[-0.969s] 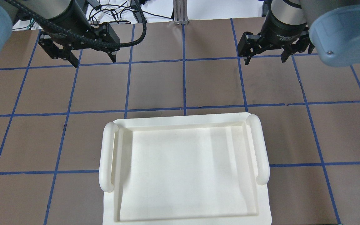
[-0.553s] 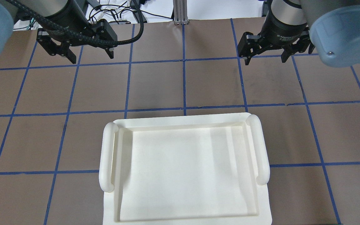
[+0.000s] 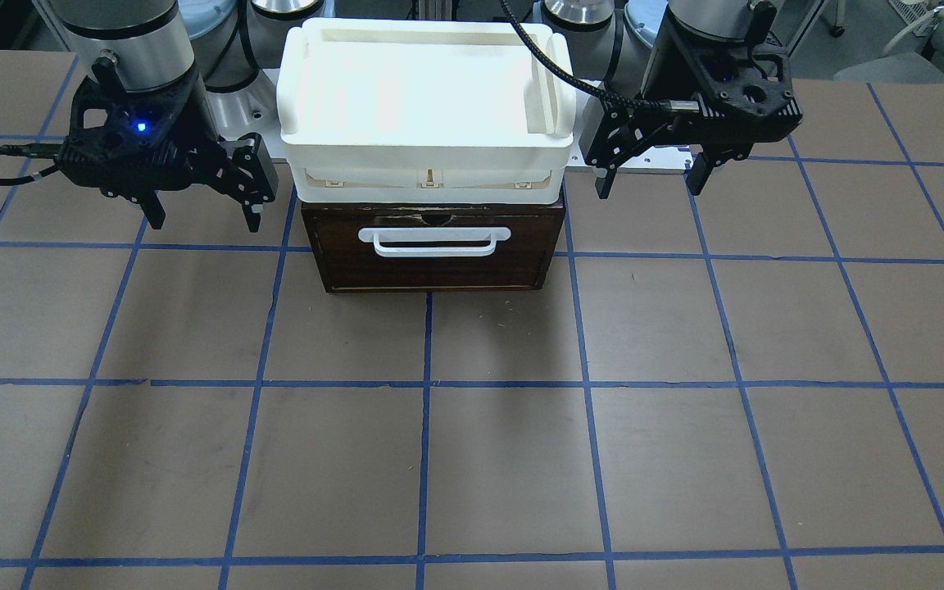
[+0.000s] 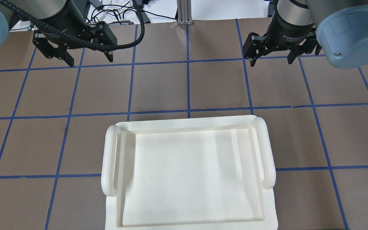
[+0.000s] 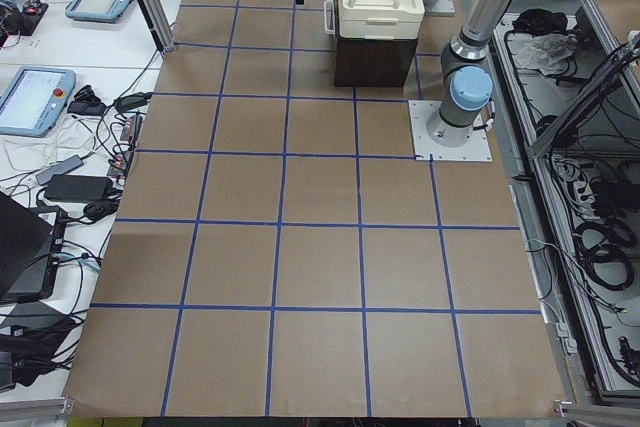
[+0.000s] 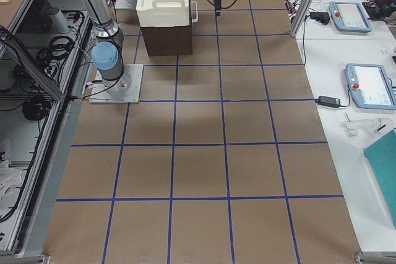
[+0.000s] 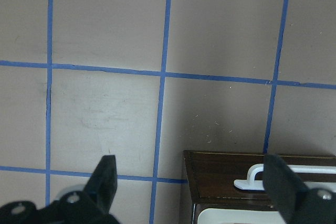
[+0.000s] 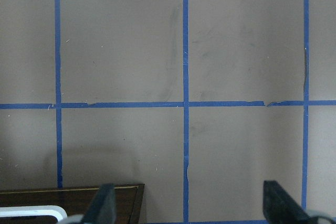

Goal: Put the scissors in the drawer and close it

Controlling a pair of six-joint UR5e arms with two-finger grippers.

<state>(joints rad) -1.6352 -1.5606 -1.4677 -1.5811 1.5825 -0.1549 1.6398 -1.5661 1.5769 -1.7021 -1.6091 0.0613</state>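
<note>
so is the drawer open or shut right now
Shut. In the front-facing view the drawer sits pushed in, dark front flush under the white bin, no plywood interior showing.

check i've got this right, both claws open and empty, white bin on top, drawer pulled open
Not the drawer: the front-facing view shows it shut beneath the white bin. The left claw and right claw are open and empty.

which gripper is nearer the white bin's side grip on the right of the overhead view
Right. The right gripper hangs forward of that side grip, on the same side; the left gripper is out beyond the opposite grip, clearly farther.
</note>
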